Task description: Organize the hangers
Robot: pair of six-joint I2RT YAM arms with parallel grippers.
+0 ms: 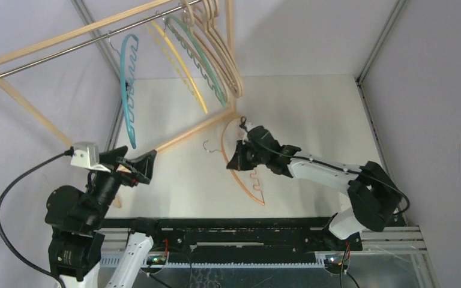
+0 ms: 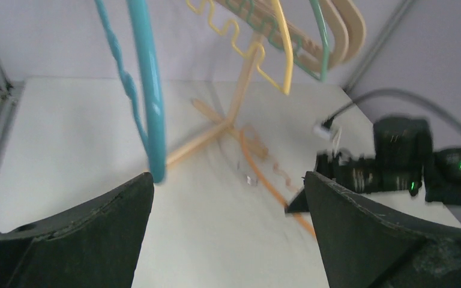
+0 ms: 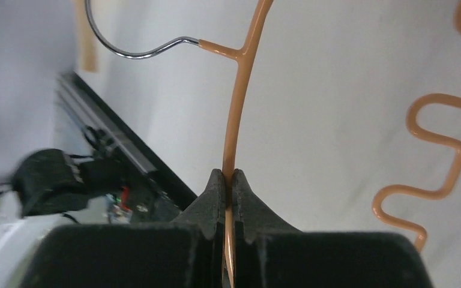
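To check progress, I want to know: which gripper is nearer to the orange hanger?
Right. The right gripper is shut on the thin arm of the orange hanger. The left gripper is open, apart from it, off to its left near the teal hanger.

Glossy plastic, bare wood
Orange hanger (image 3: 236,108) smooth and glossy, its hook (image 3: 133,57) shiny metal; rack frame (image 1: 195,132) matt light wood.

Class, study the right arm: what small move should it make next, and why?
Probably lift upward: the right gripper is shut on the orange hanger, which is held up off the table, while the other hangers hang on the rail.
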